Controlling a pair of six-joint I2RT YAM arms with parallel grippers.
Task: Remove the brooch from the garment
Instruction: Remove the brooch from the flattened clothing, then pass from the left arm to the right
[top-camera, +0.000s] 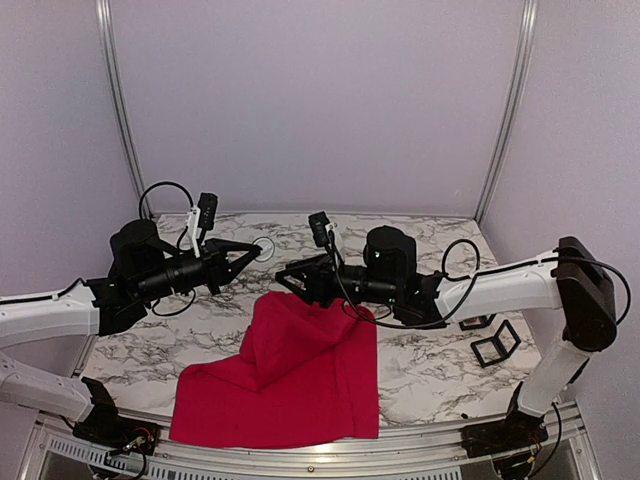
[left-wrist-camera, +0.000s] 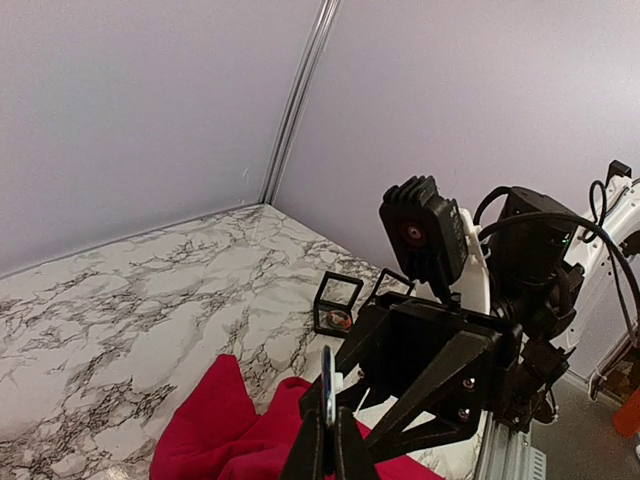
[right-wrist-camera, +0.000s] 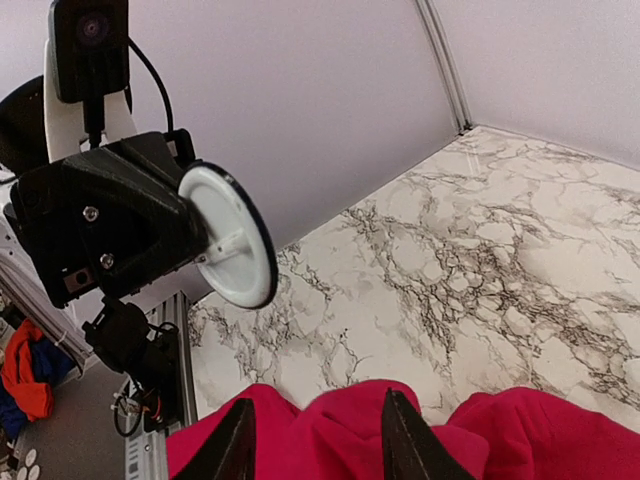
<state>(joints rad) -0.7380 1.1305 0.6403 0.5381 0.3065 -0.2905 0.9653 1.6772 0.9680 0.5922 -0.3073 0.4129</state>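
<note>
The brooch (top-camera: 265, 247) is a round white disc with a dark rim, and my left gripper (top-camera: 254, 251) is shut on it above the table, clear of the cloth. It shows edge-on between the fingers in the left wrist view (left-wrist-camera: 329, 385). Its white back with a small stem faces the right wrist camera (right-wrist-camera: 232, 237). The garment (top-camera: 290, 375) is a red T-shirt, bunched up at the far end and spread flat toward the front edge. My right gripper (right-wrist-camera: 318, 440) stands open well above the bunched red cloth (right-wrist-camera: 500, 440), with nothing between its fingers.
Two small black frame boxes (top-camera: 495, 340) sit on the marble table (top-camera: 420, 370) at the right, one with a small item inside (left-wrist-camera: 340, 320). The two grippers face each other closely over the table's middle.
</note>
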